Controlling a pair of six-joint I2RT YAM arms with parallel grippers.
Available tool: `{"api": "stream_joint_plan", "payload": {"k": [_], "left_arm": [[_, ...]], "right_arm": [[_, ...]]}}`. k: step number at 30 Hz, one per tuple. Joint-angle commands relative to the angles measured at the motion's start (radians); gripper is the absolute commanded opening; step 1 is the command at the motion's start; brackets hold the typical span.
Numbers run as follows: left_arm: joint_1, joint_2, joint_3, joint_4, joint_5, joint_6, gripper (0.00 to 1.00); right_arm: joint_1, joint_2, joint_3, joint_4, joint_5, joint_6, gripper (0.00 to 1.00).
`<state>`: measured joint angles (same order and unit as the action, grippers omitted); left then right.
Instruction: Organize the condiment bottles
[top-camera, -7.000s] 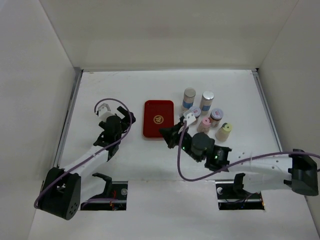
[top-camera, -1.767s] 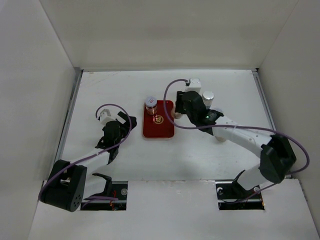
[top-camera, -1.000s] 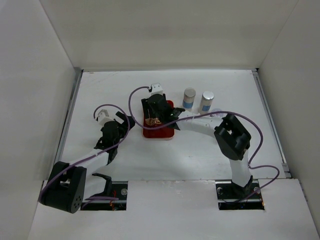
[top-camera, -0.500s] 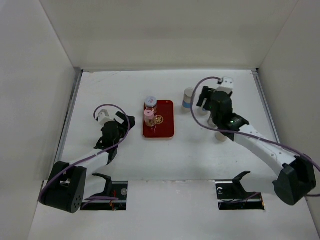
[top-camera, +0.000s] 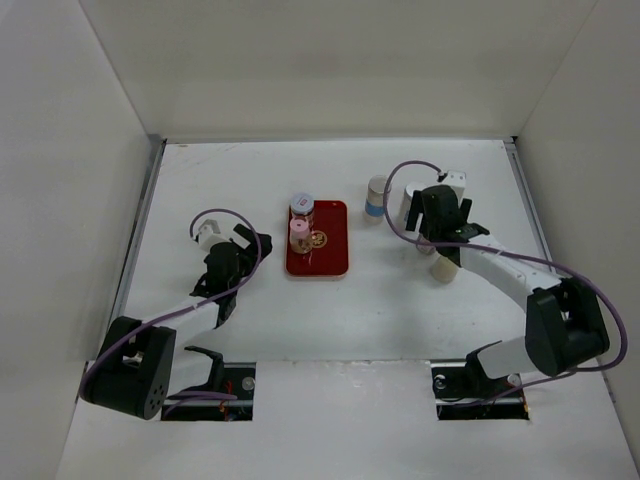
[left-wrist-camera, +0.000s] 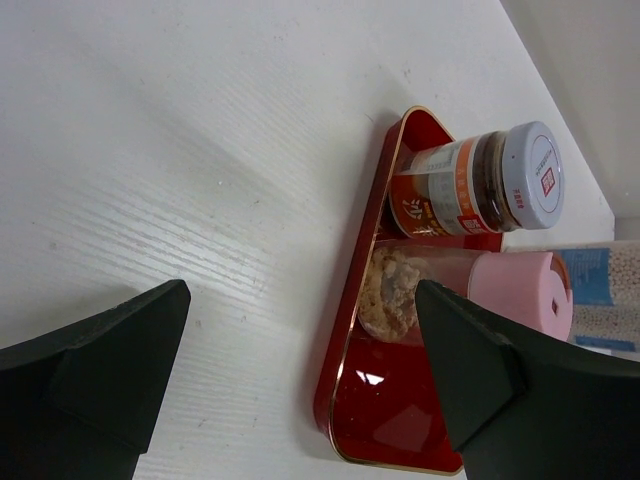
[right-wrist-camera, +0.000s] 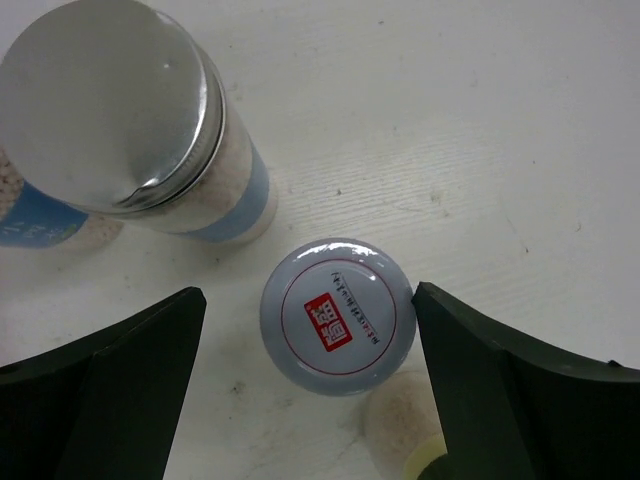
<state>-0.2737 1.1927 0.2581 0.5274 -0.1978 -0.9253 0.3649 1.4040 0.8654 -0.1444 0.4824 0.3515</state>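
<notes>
While two jars already stand on the red tray, a purple-lidded jar and a pink-lidded jar just beside it, the step in hand appears to be fetching the next one from the group on the right of the bench. The right tool hangs over a second purple-lidded jar, its jaws wide apart and flanking the lid without touching it. Just beside that jar stands a silver-capped bottle with a blue label. Another blue-labelled bottle shows at the edge of the wrist view, and a cream-yellow jar sits close on the near side. The left tool rests low beside the tray, jaws apart and holding nothing. The next move likely calls for lowering the right tool squarely around the lid and closing it without nudging the crowded neighbours. It would then carry the jar to a free spot on the tray.
</notes>
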Motion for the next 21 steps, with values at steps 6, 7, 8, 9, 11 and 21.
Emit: {"api": "stream_joint_plan", "payload": {"k": [6,7,8,9,11,21], "left_arm": [[0.001,-0.012,0.009,0.048,0.005,-0.004,1.00],[0.001,-0.002,0.010,0.049,0.005,-0.004,1.00],[0.001,0.008,0.013,0.049,0.014,-0.006,1.00],[0.001,0.014,0.016,0.048,0.020,-0.006,1.00],[0.001,0.010,0.017,0.049,0.021,-0.006,1.00],[0.008,0.001,0.009,0.051,0.011,-0.006,1.00]], "right_arm": [[-0.036,-0.008,0.015,-0.011,0.059,0.010,0.93],[-0.040,0.003,0.018,-0.012,0.050,0.012,0.93],[-0.044,0.019,0.024,-0.012,0.036,0.014,0.93],[-0.044,0.041,0.030,-0.009,0.022,0.014,0.92],[-0.039,0.076,0.043,-0.004,0.013,0.023,0.91],[0.036,-0.014,0.041,0.086,0.085,-0.002,0.56]]}}
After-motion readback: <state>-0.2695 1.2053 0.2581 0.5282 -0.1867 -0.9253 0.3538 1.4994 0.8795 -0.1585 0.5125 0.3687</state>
